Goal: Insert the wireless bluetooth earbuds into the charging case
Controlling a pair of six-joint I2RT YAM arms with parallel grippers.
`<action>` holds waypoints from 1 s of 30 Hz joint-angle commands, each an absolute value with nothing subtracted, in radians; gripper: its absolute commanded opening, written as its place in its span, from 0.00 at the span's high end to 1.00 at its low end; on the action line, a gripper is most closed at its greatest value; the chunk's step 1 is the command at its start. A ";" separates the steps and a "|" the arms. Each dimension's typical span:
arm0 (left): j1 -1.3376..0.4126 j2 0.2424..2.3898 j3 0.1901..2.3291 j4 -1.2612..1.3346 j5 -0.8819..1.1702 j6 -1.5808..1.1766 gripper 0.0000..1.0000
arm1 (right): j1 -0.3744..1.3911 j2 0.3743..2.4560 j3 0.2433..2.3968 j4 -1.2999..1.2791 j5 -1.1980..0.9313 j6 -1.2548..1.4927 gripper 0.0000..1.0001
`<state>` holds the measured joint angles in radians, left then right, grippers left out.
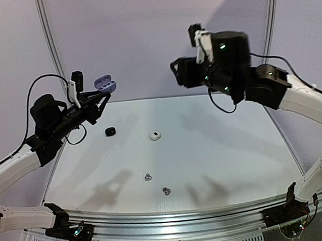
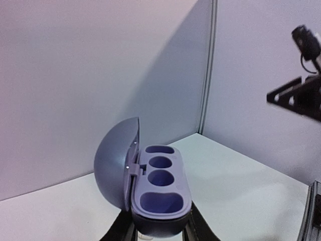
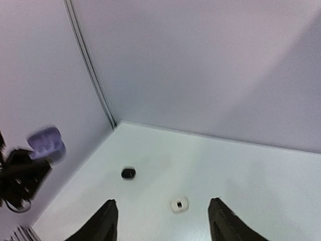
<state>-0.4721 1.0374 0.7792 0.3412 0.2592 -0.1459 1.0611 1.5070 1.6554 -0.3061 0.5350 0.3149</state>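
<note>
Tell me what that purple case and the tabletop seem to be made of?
The purple case is likely moulded plastic with a satin finish: smooth rounded shell, soft even sheen. The tabletop looks like white matte board, perhaps laminate: it shows only soft shadows, no reflections.

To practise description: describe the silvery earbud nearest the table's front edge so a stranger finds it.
Start at the table. Two silvery earbuds lie toward its front edge. The nearer earbud sits closest to that edge, right of the farther earbud.
</note>
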 commanded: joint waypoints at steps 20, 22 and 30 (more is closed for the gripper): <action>-0.424 0.974 0.652 0.303 0.195 -0.166 1.00 | 1.166 2.398 2.128 -0.727 -0.014 0.359 0.85; -0.422 0.974 0.651 0.304 0.198 -0.166 1.00 | 1.166 2.426 2.138 -0.733 -0.026 0.357 0.86; -0.422 0.976 0.649 0.308 0.204 -0.178 1.00 | 1.159 2.475 2.150 -0.750 0.031 0.374 0.95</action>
